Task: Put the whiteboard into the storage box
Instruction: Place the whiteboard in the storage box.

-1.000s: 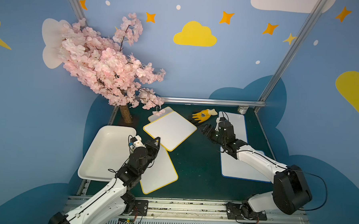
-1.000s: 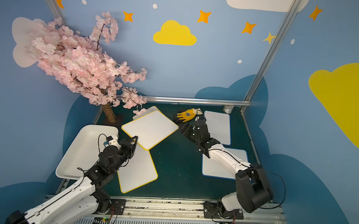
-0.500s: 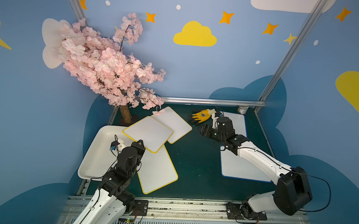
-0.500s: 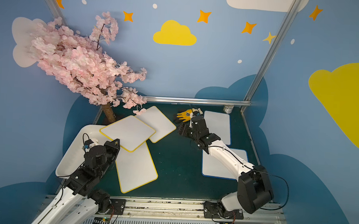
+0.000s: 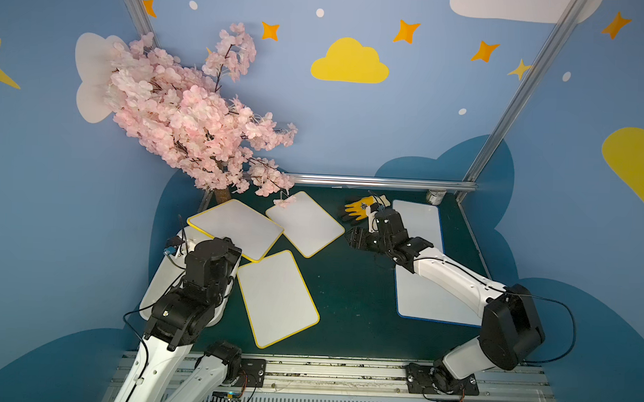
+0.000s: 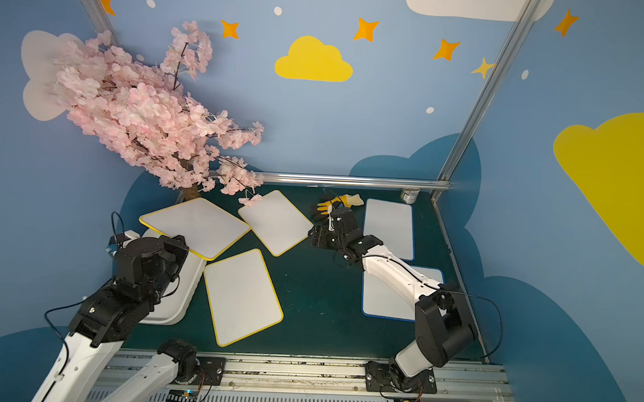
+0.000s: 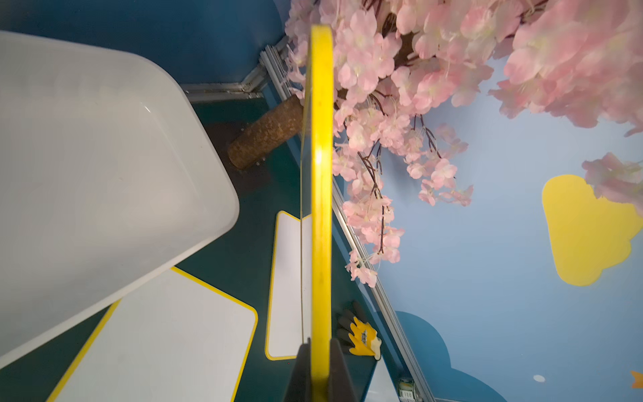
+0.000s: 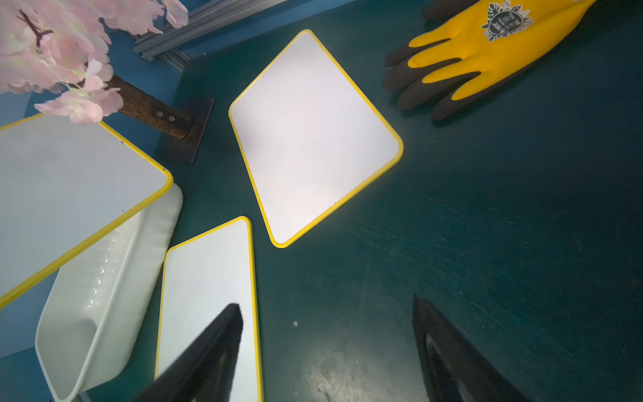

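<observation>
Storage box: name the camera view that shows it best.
The left wrist view: the storage box fills much of it, its inside plain to see. The right wrist view shows one end, partly hidden by the held whiteboard. In both top views the left arm and that whiteboard cover most of it.

The left arm [image 5: 157, 355] and right arm [image 5: 455, 278] share white tubes, bulky black joints [image 5: 509, 326], looping black cables [image 5: 553, 299], dark fingers [image 8: 449, 355].

Left gripper [image 7: 320, 351] clamped on a yellow-rimmed whiteboard [image 7: 320, 167], seen edge-on down the centre of the frame. To one side lie the storage box [image 7: 104, 156] and a second whiteboard [image 7: 167, 341] on the green table [image 7: 243, 264]; to the other, pink blossom [image 7: 400, 104].
</observation>
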You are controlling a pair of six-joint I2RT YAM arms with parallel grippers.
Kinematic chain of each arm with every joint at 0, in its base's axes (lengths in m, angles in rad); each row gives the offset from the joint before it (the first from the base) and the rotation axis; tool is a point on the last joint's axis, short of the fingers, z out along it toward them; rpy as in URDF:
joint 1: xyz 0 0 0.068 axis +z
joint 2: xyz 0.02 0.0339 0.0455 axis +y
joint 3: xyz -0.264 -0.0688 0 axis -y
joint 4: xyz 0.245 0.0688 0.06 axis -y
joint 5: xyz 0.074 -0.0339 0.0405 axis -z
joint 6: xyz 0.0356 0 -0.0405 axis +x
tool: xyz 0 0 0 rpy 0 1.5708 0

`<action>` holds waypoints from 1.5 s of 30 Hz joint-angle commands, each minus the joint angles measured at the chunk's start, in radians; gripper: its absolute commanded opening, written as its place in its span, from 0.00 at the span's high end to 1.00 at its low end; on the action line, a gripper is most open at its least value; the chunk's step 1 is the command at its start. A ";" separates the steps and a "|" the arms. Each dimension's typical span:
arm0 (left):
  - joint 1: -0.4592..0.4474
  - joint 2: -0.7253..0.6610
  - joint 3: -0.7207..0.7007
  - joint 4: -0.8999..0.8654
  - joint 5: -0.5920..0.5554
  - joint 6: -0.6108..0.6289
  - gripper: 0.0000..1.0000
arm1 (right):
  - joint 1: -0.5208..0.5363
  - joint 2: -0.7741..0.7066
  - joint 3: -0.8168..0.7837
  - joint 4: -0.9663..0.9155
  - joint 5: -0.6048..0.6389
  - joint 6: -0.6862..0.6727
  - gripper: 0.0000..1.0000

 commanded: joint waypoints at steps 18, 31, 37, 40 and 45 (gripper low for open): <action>0.595 0.083 0.134 -0.091 0.371 0.101 0.97 | 0.033 0.077 0.097 -0.019 -0.019 -0.055 0.23; 0.765 0.059 -0.019 -0.014 0.513 0.104 0.97 | 0.017 0.122 0.109 -0.003 -0.060 -0.058 0.23; 0.782 0.031 -0.105 0.053 0.559 0.099 0.97 | 0.012 0.114 0.092 0.007 -0.069 -0.058 0.23; 0.787 0.020 -0.132 0.070 0.574 0.091 0.97 | 0.011 0.110 0.084 0.018 -0.080 -0.056 0.23; 0.802 0.008 -0.167 0.072 0.590 0.096 0.97 | 0.011 0.114 0.089 0.022 -0.102 -0.055 0.23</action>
